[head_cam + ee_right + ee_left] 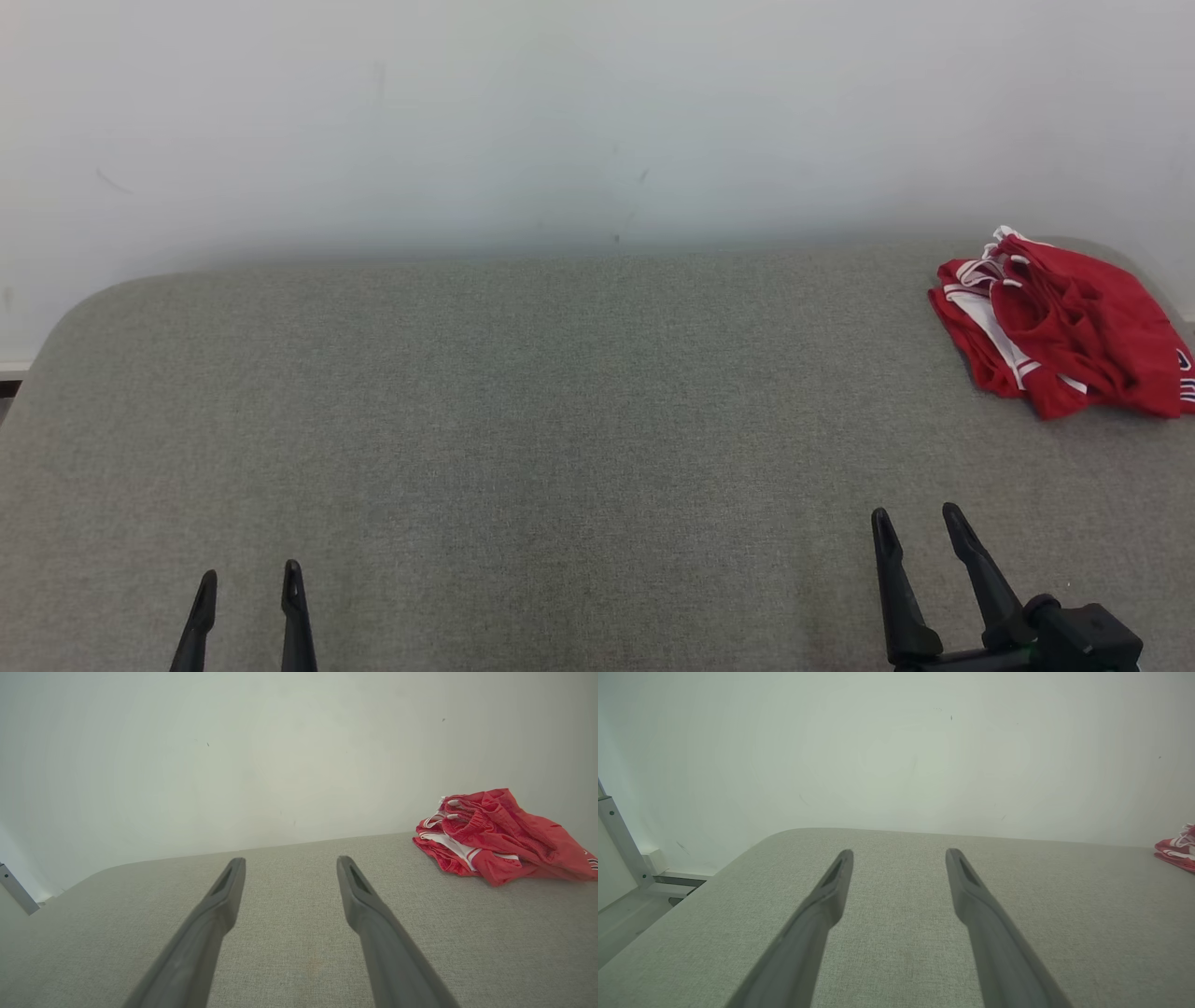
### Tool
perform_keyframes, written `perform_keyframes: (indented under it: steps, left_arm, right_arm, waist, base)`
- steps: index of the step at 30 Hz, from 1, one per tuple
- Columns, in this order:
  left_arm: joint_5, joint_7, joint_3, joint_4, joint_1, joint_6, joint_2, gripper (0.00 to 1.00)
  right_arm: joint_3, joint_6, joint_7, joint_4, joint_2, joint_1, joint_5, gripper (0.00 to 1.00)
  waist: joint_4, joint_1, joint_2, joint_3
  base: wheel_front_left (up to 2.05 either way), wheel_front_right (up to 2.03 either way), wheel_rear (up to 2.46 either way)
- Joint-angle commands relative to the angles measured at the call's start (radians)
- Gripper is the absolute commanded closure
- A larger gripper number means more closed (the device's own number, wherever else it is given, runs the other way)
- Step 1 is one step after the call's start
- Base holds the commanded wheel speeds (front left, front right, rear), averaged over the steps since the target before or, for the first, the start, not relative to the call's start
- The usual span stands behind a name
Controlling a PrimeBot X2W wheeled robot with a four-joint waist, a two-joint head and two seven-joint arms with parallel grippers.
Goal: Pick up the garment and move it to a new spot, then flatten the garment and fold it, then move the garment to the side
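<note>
A red garment (1064, 327) with white trim lies crumpled in a heap at the far right of the grey table (523, 411), close to the wall. The right wrist view has the garment (500, 835) ahead and to the right of my fingers; in the left wrist view a corner of the garment (1178, 851) peeks in at the right edge. My right gripper (917, 519) stands open near the front edge, well short of the heap, with nothing between its fingers (219, 896). At the lower left my left gripper (250, 581) is open and empty, its fingers (836, 882) over bare cloth.
A pale wall (560, 121) rises right behind the table's far edge. The table's left end is rounded, and beyond it a metal frame (621, 849) and floor show in the left wrist view.
</note>
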Motion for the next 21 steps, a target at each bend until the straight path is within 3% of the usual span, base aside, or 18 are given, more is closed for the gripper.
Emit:
perform_keyframes:
  steps: [1,2,3,6,21]
  left_arm:
    - [-0.002,-0.003,0.0,0.003,0.009,0.001,0.004,0.0]
    - [-0.003,-0.003,-0.001,0.002,0.009,0.0,0.005,0.0]
    - [-0.001,0.0,-0.001,0.001,0.0,0.0,0.002,1.0]
    - [-0.01,0.006,0.0,0.03,0.0,-0.001,-0.003,1.0]
    - [-0.296,0.081,0.016,0.063,-0.048,-0.019,-0.009,1.0]
  right_arm:
    - [0.0,-0.003,-0.001,0.001,0.004,0.008,-0.005,0.0]
    - [0.0,-0.003,-0.001,0.002,0.004,0.007,-0.006,0.0]
    - [0.0,0.0,0.0,0.002,0.001,0.0,0.0,1.0]
    - [0.002,0.0,0.001,0.023,0.001,0.008,0.01,1.0]
    - [-0.016,0.0,0.043,0.062,-0.014,-0.035,0.303,1.0]
  waist:
    - [-0.001,-0.0001,0.0,0.0]
    - [-0.001,-0.0001,0.0,0.001]
    - [-0.001,0.0,0.0,0.001]
    - [-0.001,0.0,0.0,0.001]
    - [0.001,0.0,0.0,0.004]
  base:
    - [0.0,0.0,0.0]
    - [0.0,0.0,0.0]
    - [0.0,0.0,0.0]
    - [0.0,0.0,0.0]
    - [0.0,0.0,0.0]
